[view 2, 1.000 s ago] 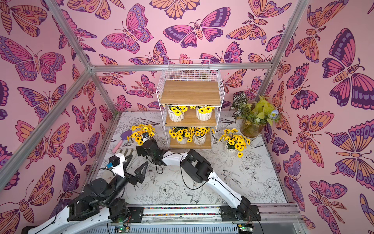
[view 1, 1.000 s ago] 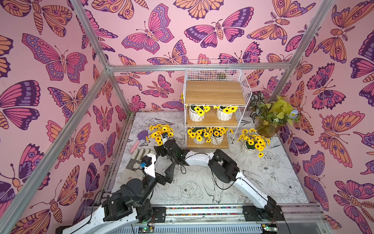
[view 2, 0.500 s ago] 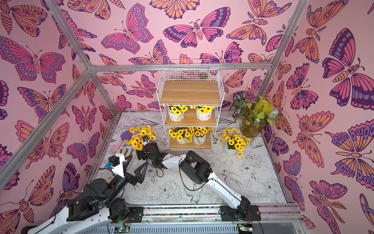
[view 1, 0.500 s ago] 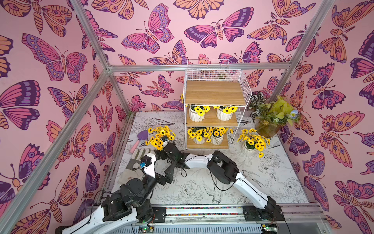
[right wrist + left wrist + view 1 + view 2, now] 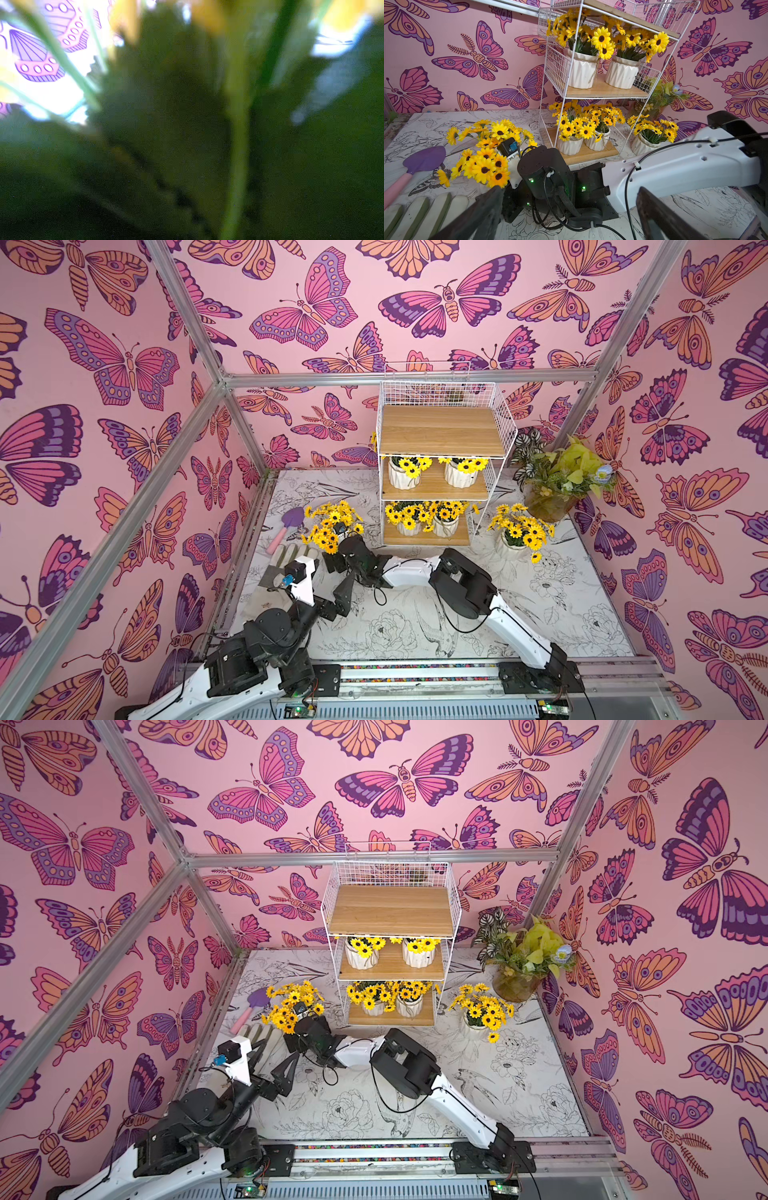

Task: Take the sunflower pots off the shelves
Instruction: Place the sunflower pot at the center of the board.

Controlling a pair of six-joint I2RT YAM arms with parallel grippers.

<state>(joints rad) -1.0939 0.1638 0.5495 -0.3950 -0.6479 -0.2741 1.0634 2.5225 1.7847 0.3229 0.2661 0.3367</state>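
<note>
Walls: pink sheets printed with big butterflies, framed by bare metal rails.
Table: white top with line-drawn flowers and birds.
Shelves: pale wood boards in a white wire grid, three tiers, at the back of the table.
Middle board: white ribbed pot beside pot, with twine round their necks.
Bottom board: pot touching pot, with the yellow dark-centred blooms tangled together and covering most of both.
Off the shelves: one pot stands on the table, just right of the shelves.
Bunch: sunflowers left of and in front of the shelves; their pot is hidden under the petals.
Right gripper: buried in that bunch. I cannot tell whether my jaws are clamped or apart, and its wrist view is only blurred green stems.
Left gripper: jaws wide apart, high over the table in front of the shelves.
Other: purple trowel and striped gloves left of the shelves, the gloves partly under my left arm; leafy brown pot right of the shelves.
Change: the bunch has slid slightly toward the front edge since a second ago, while my left arm has stayed put.
</note>
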